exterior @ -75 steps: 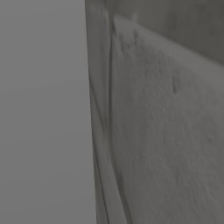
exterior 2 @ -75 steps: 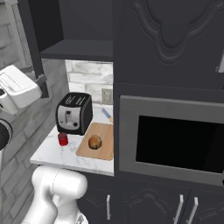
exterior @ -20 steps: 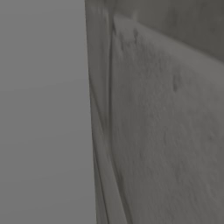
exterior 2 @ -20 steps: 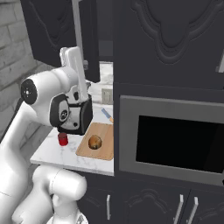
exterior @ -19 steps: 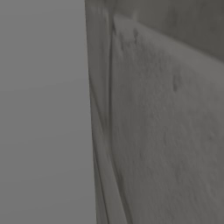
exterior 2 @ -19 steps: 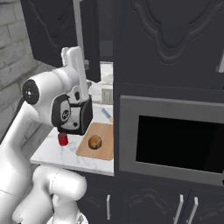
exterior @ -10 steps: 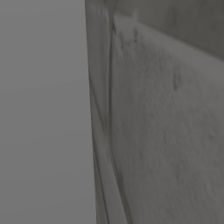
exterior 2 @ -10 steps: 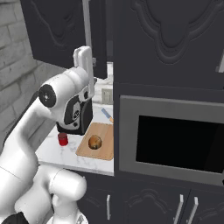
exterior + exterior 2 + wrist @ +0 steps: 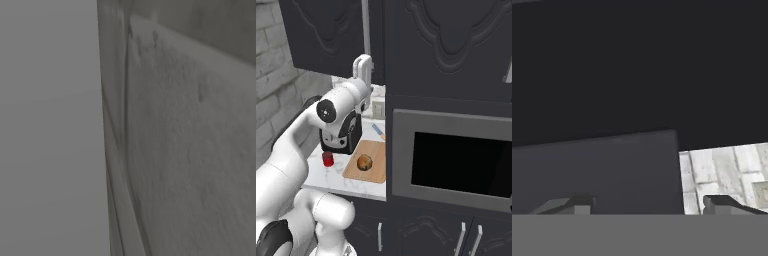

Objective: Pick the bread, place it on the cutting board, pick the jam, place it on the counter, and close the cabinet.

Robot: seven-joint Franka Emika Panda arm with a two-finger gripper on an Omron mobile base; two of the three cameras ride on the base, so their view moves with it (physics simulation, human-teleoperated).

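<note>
Fingers [image 9: 647,206] now parted, cabinet door [image 9: 597,170] closer

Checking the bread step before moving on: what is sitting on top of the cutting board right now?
On the cutting board lies the round brown bread, near its middle. The board's far end, toward the toaster, is not covered by the arm, and nothing else can be seen there.

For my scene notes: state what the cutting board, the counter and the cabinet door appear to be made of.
Cutting board: light wood, matt tan with a paler rim. Counter: polished marble or similar stone, white with grey veins. Cabinet door: dark painted wood, probably, matt with carved panel moulding.
</note>
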